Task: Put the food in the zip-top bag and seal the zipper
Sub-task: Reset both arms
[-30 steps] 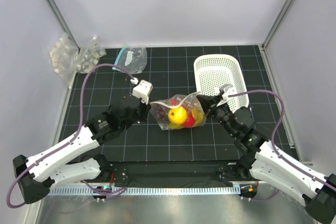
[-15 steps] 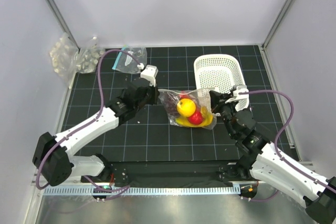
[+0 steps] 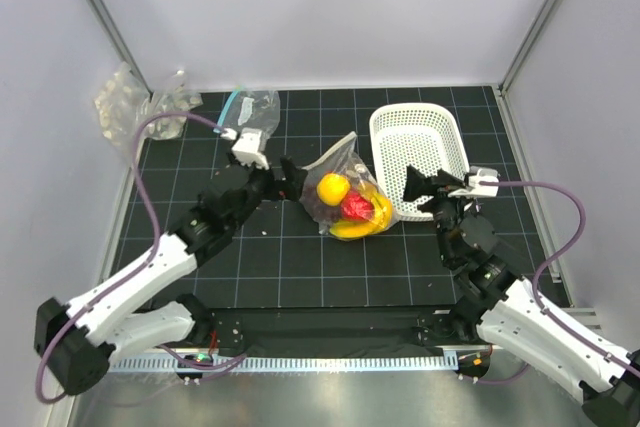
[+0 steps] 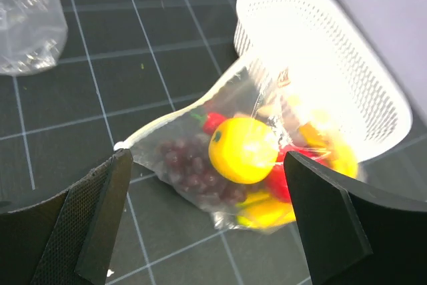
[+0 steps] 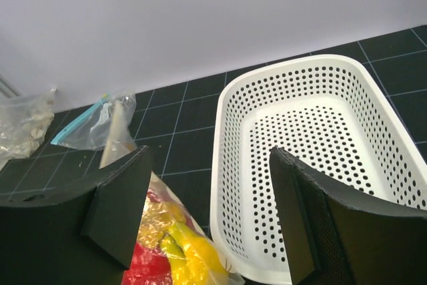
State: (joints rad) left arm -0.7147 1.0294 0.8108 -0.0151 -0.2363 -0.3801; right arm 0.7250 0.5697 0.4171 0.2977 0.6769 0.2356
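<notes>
Top view: zip-top bag [image 3: 338, 175] lies loose on the mat, touching the white basket [image 3: 447, 132], with the food [image 3: 352, 209] inside. Left gripper [image 3: 284, 177] and right gripper [image 3: 418, 190] flank it, both spread and holding nothing.

Left wrist: round yellow fruit [image 4: 243, 150] and grape bunch [image 4: 193, 173] sit behind the zipper [image 4: 175, 111]. You cannot tell whether it is sealed.

Right wrist: much of the bag shows.

Risk: if you nudge the bag, any unpressed stretch could spill fruit.

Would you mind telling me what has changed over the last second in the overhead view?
Both grippers let go of the zip-top bag. The left gripper opened and eased toward the far wall, and the right gripper opened and eased back to the right. The bag, with the food inside, now lies free beside the white basket. The basket, teal-strip bag and bumpy packs stayed put.
</notes>
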